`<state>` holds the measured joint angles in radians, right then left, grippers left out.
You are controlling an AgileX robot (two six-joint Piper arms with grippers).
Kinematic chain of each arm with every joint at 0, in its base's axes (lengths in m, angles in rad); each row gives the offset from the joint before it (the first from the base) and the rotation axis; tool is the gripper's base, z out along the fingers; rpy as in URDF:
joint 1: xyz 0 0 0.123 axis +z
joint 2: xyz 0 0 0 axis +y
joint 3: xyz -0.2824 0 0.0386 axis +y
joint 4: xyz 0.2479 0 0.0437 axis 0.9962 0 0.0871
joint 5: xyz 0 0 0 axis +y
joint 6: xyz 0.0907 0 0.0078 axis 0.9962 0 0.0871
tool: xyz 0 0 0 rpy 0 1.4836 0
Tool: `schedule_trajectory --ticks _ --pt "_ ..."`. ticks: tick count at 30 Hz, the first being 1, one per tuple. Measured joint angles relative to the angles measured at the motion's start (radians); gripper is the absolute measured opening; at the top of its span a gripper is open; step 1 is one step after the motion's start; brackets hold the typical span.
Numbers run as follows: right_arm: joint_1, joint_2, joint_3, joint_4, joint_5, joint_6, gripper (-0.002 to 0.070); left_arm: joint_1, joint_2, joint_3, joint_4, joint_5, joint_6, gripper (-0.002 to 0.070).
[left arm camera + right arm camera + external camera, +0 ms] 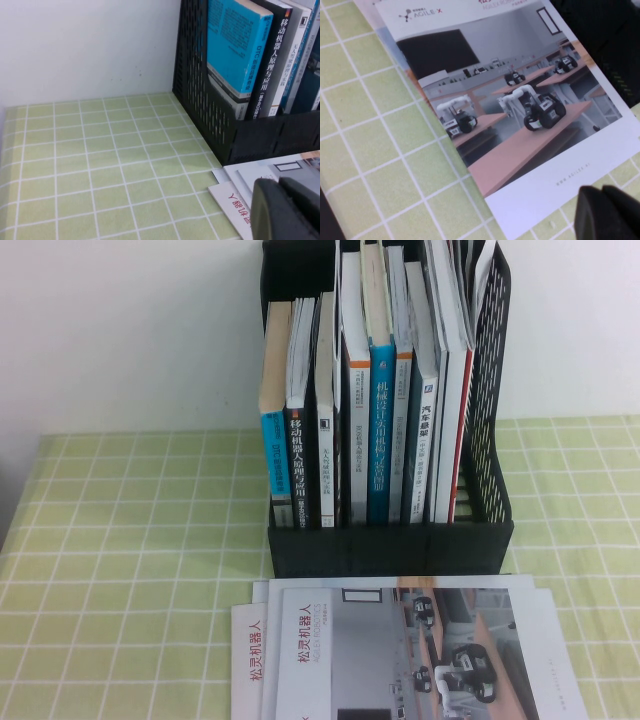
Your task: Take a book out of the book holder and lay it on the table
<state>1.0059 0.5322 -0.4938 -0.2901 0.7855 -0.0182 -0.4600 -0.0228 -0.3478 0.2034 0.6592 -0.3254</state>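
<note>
Book already flat on the table, in front of the book holder.

The book lies on other brochures on the table, just before the book holder. The left gripper and right gripper hover near its edges; their fingers are closed. Best to lift straight clear; open cloth lies to the left.

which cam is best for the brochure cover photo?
Right wrist: the book fills it, robots sharp, right end effector at its corner. High shows it cropped. Left wrist shows only an edge behind the left end effector.
</note>
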Motion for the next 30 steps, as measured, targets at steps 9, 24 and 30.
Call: schedule_trajectory --ticks 9,24,30 --pt "0.0 0.0 0.0 0.0 -0.002 0.002 -0.0002 0.0 0.0 0.0 0.005 -0.002 0.0 -0.0003" --pt "0.0 0.0 0.0 0.0 -0.002 0.002 -0.0002 0.458 0.0 0.145 0.065 -0.245 -0.202 -0.0003" --pt "0.0 0.0 0.0 0.002 -0.004 0.002 -0.0001 0.527 0.004 0.361 0.036 -0.403 -0.208 -0.0003"
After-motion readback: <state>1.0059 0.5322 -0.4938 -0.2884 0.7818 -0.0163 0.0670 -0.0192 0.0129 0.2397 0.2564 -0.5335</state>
